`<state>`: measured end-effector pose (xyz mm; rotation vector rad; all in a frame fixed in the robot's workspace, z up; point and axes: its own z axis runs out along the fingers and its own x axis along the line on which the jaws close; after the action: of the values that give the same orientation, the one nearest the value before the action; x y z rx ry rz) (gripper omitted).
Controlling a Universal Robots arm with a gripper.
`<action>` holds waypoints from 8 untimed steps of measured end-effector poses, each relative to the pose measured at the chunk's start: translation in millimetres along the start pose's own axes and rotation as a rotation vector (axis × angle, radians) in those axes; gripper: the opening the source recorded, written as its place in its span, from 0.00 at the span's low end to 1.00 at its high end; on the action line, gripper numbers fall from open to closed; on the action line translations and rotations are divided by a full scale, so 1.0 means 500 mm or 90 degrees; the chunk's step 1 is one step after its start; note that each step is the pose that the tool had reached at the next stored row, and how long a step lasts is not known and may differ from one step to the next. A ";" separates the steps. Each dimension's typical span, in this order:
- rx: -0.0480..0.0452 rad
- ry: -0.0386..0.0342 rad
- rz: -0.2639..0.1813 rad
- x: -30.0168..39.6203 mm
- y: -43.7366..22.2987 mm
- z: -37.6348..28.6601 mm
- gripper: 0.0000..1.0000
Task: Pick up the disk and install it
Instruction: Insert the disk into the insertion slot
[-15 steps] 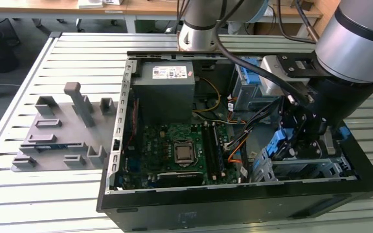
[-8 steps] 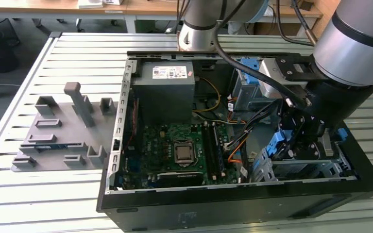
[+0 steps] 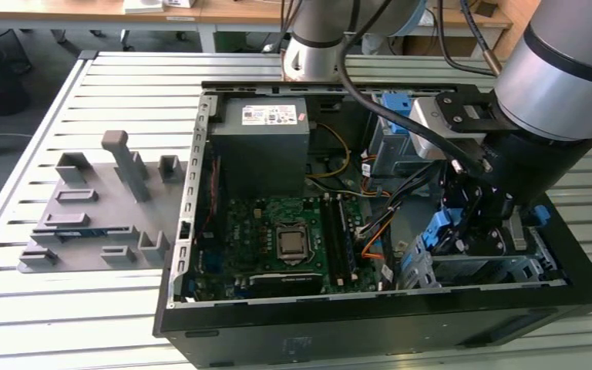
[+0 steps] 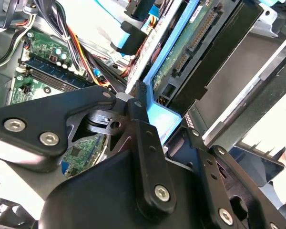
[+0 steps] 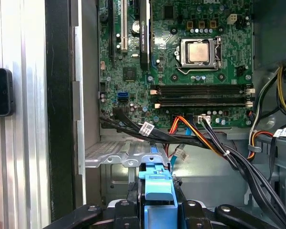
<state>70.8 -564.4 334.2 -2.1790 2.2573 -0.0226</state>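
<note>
Currently, we find the end effector (image 3: 476, 231) positioned inside the open computer case (image 3: 378, 335) at the exterior view's right, just over the metal drive cage (image 3: 492, 270). Its fingers (image 5: 126, 214) are open around the disk (image 5: 157, 185) — the blue carrier bracket sits between them in both wrist views. The disk stands on edge beside the motherboard (image 3: 286, 239) — the case rests on the slatted desk (image 3: 80, 324).

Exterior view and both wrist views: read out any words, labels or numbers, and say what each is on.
Nothing is legible.
Power supply sticker: print too small.
Cable tags: too small.
Motherboard markings: too small.
On the disk, between the gripper's fingers: no readable print.
</note>
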 end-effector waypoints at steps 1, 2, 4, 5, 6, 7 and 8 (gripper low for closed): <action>0.0000 0.0000 0.000 0.000 0.000 0.000 0.37; 0.0000 0.0000 0.000 0.000 0.000 0.000 0.37; 0.0002 -0.0001 0.000 0.000 0.000 0.000 0.38; 0.0001 0.0000 0.000 0.000 0.000 0.000 0.38; 0.0000 0.0000 0.000 0.000 0.000 0.000 0.44; 0.0000 -0.0001 0.000 0.000 0.000 0.000 0.44; 0.0000 0.0000 0.000 0.000 0.000 0.000 0.50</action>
<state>70.8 -564.3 334.2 -2.1790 2.2573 -0.0227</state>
